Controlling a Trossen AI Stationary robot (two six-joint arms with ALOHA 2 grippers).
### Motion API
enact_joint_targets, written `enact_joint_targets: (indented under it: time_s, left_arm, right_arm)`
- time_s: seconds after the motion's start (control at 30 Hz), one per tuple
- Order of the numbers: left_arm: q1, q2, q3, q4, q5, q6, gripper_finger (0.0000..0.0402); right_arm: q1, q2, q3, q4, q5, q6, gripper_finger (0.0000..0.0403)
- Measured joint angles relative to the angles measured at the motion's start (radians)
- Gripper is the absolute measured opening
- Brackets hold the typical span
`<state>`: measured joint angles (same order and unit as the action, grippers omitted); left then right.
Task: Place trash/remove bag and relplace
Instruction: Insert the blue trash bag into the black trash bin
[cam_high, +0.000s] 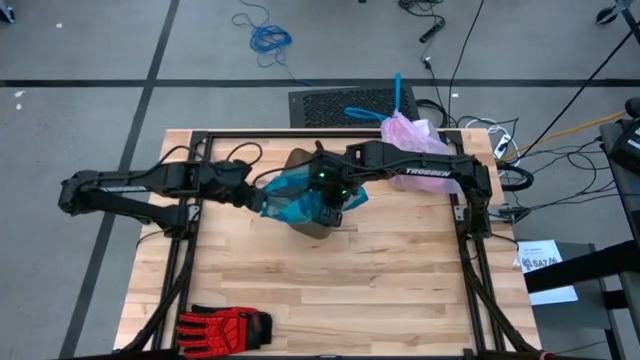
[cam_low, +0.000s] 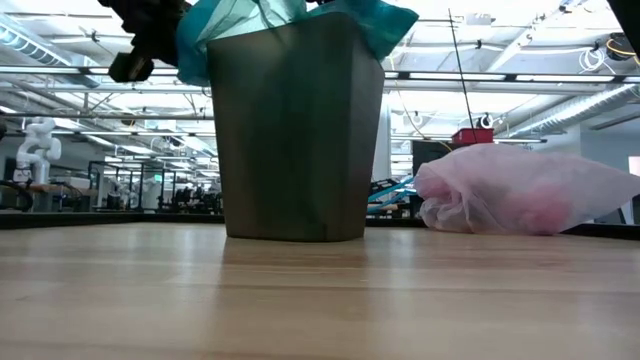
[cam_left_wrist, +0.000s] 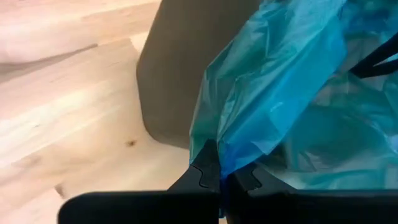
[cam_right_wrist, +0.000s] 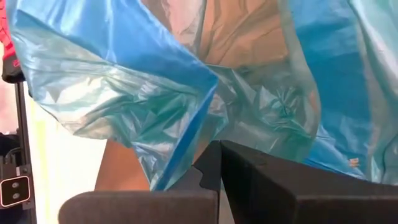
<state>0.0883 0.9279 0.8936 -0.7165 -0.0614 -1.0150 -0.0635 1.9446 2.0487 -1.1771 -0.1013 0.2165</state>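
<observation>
Left gripper (cam_left_wrist: 222, 177) pinches teal bag (cam_left_wrist: 280, 106) edge; right gripper (cam_right_wrist: 219, 163) pinches it too. Pink bag (cam_high: 412, 132) already out (table's far side). New bag not yet snug on bin (cam_low: 295, 130).

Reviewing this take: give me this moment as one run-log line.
left gripper: shut on teal bag | right gripper: shut on teal bag | bin: upright | pink bag: on table

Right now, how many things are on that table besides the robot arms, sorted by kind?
Plastic bags: 2, a teal bag in the bin and a pink bag at the table's far edge
Bins: 1, the brown bin
Gloves: 1, the red glove
Total: 4
</observation>
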Motion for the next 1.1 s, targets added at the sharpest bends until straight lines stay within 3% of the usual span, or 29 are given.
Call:
enact_joint_targets:
  time_s: [0.17,0.5,0.7,0.93,1.1]
  left_arm:
    - [0.002,0.007,-0.001,0.023,0.071,0.027,0.002]
    - [0.002,-0.016,0.059,0.043,0.084,0.088,0.016]
    - [0.002,-0.033,0.102,0.035,0.07,0.14,0.0219]
    - [0.002,-0.033,0.115,-0.023,0.079,0.131,0.0253]
    - [0.002,-0.034,0.21,-0.041,0.057,0.184,0.0254]
  right_arm:
    - [0.0,0.0,0.0,0.0,-0.002,-0.008,0.0]
    - [0.0,0.0,0.0,-0.001,-0.004,-0.019,0.0]
    - [0.0,0.0,0.0,-0.001,-0.01,-0.023,0.0]
    - [0.0,0.0,0.0,-0.014,-0.03,-0.024,0.0]
    - [-0.001,0.0,0.0,-0.013,-0.03,-0.024,0.0]
